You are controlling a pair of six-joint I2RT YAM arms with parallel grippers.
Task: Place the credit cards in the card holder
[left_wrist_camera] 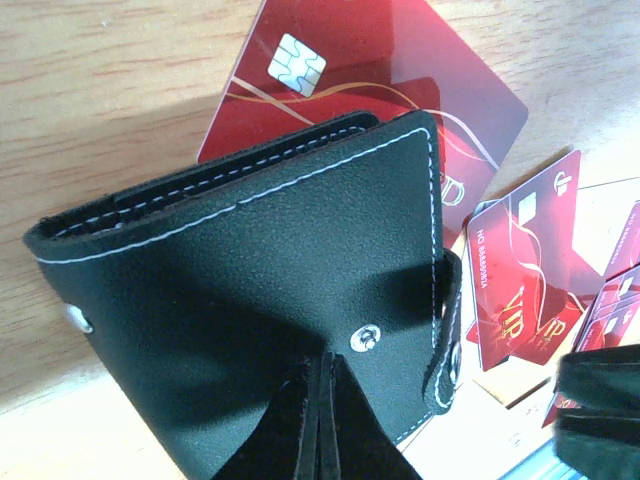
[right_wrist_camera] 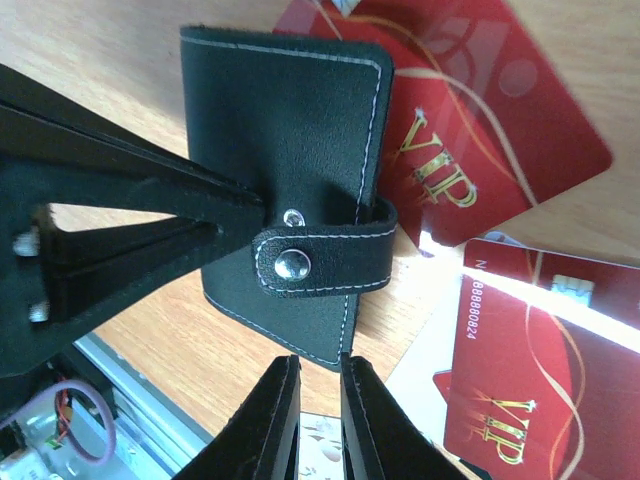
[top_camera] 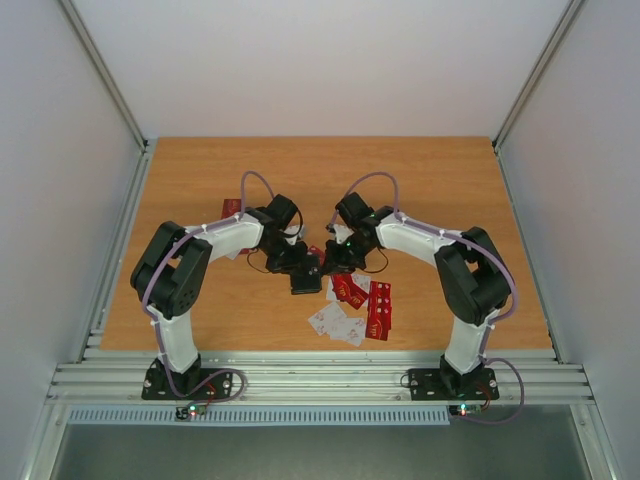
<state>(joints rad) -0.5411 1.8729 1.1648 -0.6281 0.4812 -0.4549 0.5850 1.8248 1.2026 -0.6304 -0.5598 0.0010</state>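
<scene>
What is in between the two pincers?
The black card holder. In the right wrist view the left pincer meets its face from one side, and the right pincer points at its lower corner.

A wooden counter (top_camera: 200, 180) lies between white walls (top_camera: 320, 60), with ribbed aluminium rails (top_camera: 320, 378) along its near edge.

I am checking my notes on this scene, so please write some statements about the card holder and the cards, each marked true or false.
1. The card holder is folded closed. True.
2. Its strap is snapped shut. False: the strap's button sits beside the bare stud.
3. The left gripper pinches the card holder. True.
4. All credit cards are already inside. False: red and white ones lie on the table.
</scene>
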